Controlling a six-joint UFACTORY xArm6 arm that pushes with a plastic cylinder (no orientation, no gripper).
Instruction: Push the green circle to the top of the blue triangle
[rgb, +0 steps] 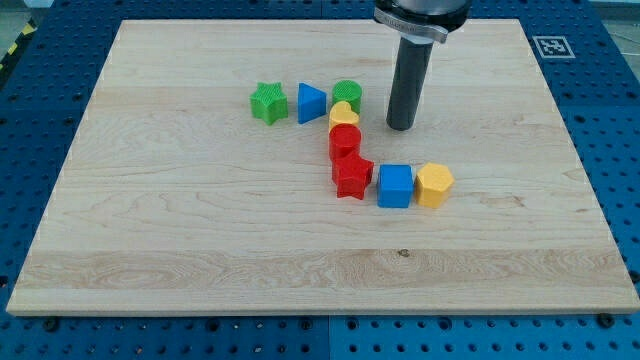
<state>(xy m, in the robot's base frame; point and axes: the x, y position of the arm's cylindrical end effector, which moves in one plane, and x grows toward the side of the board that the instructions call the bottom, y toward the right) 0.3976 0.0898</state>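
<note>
The green circle lies on the wooden board just right of the blue triangle, close to it or touching it. The triangle sits right of a green star. My tip rests on the board to the right of the green circle and a little lower in the view, a short gap away from it. It touches no block.
A yellow block sits just below the green circle, with a red block and a red star below it. A blue cube and a yellow hexagon lie to their right. The board's edge runs along the view's bottom.
</note>
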